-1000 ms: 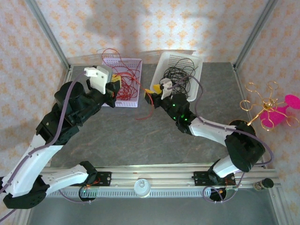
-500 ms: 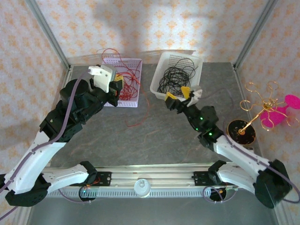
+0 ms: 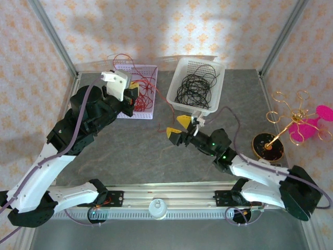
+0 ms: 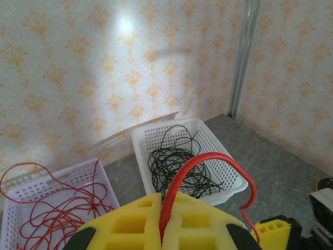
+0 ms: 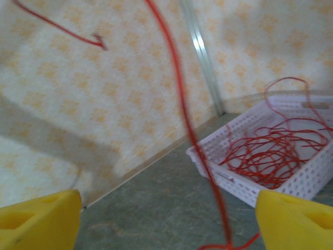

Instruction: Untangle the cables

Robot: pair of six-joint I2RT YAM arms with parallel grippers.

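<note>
- Grey table (image 3: 130, 151) lay under both arms, patterned wallpaper (image 4: 78, 62) behind.
- We saw the left pincer (image 4: 162, 208) clenched on a red wire (image 4: 208, 156) arching up to its right.
- We saw the right pincer (image 5: 166, 224) released, with a red strand (image 5: 179, 88) hanging loose between its fingers.
- Beyond the left pincer sat a lilac basket (image 4: 103, 182) of red wires (image 4: 57, 219) and a white basket (image 4: 151, 136) of black wires (image 4: 161, 166).

Lilac basket (image 3: 136, 115) beside white basket (image 3: 188, 107); gold wire stand (image 3: 268, 147) off right
</note>
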